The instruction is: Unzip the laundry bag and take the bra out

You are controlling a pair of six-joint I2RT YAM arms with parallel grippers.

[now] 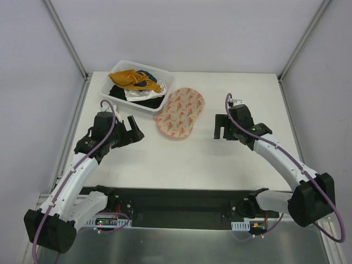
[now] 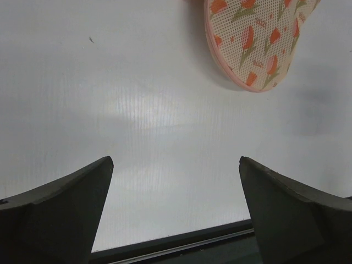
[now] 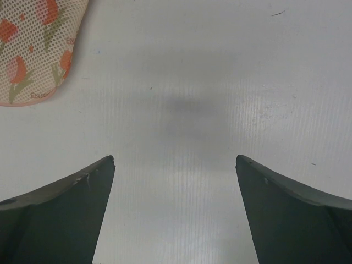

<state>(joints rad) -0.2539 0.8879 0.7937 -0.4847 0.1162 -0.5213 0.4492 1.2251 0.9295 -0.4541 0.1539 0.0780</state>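
Left gripper [image 1: 130, 132]: at 9 o'clock on the table [image 1: 181, 159], jaws spread wide, holding nothing.
Bin [image 1: 112, 75]: at 11 o'clock, clear plastic, heaped with clothes (not the target).
Laundry bag [image 1: 180, 113]: just past centre toward 12 o'clock, lying flat and closed, its far end near the bin.
Bra: not visible; presumably inside the bag.
Right gripper [image 1: 221, 127]: at 3 o'clock, jaws wide, empty, near the bag but apart from it.
Handling: light, soft mesh that probably slides on the smooth table, so pin one lobe and pull at the pink zipper rim.
Zipper pull: I cannot find it in any view.
Writing: tiny print among the orange flowers, too small to read.
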